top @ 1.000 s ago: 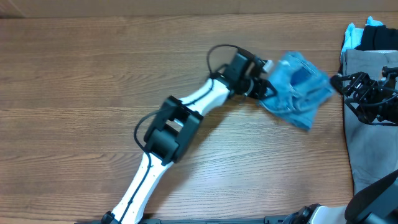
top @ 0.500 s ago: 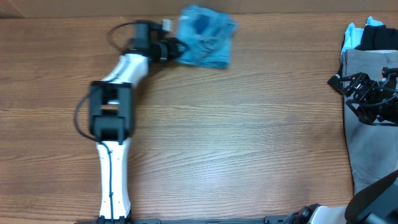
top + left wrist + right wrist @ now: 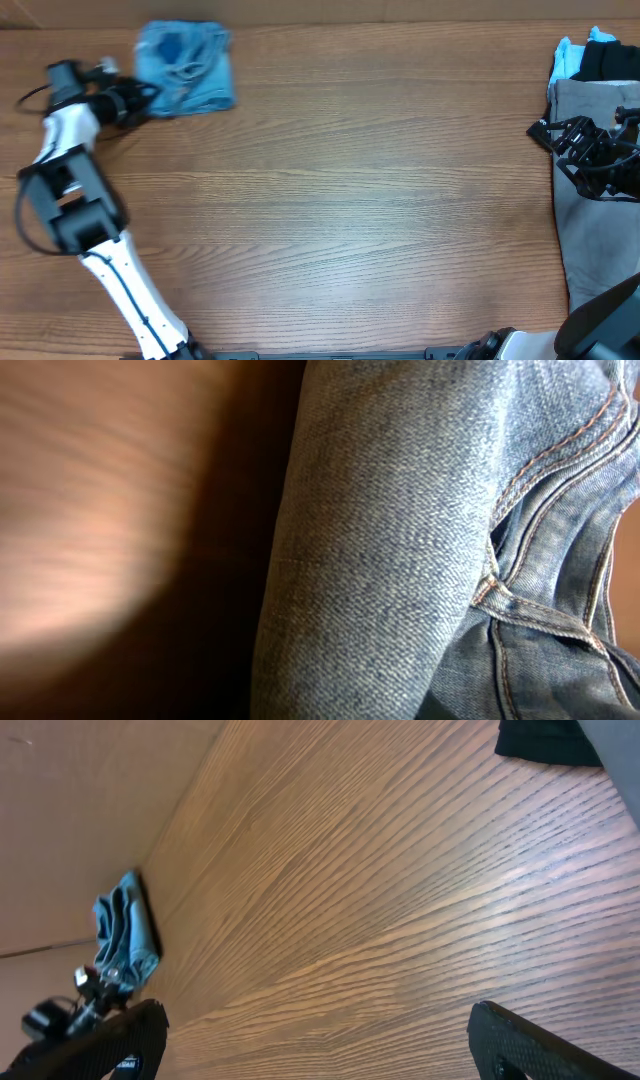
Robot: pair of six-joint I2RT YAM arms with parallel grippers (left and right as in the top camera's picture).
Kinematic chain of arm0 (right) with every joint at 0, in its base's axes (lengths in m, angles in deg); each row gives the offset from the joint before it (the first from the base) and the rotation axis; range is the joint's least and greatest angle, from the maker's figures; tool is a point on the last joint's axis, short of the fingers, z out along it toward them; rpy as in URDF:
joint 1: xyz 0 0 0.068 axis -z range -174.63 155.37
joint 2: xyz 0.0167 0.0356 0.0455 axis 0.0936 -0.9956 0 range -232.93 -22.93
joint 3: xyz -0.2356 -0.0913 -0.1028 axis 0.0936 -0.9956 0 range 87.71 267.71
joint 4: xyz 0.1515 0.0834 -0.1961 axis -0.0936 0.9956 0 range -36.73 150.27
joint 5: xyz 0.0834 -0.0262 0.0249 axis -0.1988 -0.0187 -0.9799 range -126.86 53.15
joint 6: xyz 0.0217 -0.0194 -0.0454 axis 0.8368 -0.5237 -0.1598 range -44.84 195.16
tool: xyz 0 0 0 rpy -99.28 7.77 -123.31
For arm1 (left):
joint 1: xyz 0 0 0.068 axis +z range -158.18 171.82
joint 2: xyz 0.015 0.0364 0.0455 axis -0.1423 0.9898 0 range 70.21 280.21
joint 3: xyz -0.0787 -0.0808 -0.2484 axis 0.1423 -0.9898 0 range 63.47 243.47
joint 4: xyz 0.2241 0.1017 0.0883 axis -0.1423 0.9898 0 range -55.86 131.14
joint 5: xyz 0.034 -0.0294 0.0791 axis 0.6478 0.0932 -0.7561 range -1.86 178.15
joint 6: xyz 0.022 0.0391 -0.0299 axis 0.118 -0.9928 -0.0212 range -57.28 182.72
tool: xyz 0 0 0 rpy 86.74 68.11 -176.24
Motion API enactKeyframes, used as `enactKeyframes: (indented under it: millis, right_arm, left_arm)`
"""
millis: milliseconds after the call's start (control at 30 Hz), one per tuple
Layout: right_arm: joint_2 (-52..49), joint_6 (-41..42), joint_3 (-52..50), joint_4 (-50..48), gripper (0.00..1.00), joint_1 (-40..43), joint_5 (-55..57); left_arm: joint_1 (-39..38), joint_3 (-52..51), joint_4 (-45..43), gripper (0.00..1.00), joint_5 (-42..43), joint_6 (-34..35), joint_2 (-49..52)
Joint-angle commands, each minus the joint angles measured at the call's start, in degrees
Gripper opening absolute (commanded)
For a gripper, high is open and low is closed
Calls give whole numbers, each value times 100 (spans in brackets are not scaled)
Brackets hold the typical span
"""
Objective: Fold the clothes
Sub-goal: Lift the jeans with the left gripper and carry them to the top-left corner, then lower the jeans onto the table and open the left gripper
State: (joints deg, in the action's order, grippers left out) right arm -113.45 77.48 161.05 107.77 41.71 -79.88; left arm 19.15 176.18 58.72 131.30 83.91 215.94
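Observation:
The folded light-blue denim jeans lie bunched at the table's far left back corner. My left gripper is at their left edge, shut on the denim. In the left wrist view the jeans fill roughly the right half of the frame, seams sharp while the table behind blurs; the fingers themselves are hidden. My right gripper hovers open at the right edge, over grey trousers. In the right wrist view its fingertips stand wide apart with bare wood between them, and the jeans show far off.
A black garment and a sky-blue one are piled at the back right above the grey trousers. The wooden table stretches between the two arms. A pale wall runs along its back edge.
My left arm has swung from the centre right across to the far left back corner, carrying the folded jeans along. The right arm has stayed put.

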Motion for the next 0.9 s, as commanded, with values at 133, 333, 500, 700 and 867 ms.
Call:
enactKeyframes:
  millis: [133,333,500,700,867]
  right_arm:
    - [39,-59,55,33,100,4,20]
    - [39,2,55,153,100,4,59]
    - [39,72,55,380,100,4,195]
    - [39,72,55,684,100,4,208]
    - [39,72,55,776,100,4,208]
  left_arm:
    - [1185,-153,105,35,-868,-680,245]
    - [1263,-153,-562,37,-927,-1097,247]
    - [1108,-153,-1558,39,-1069,-1091,247]
    - [852,-153,-2439,40,-1987,-1091,273]
    - [671,-153,-2863,63,-2778,-951,289]
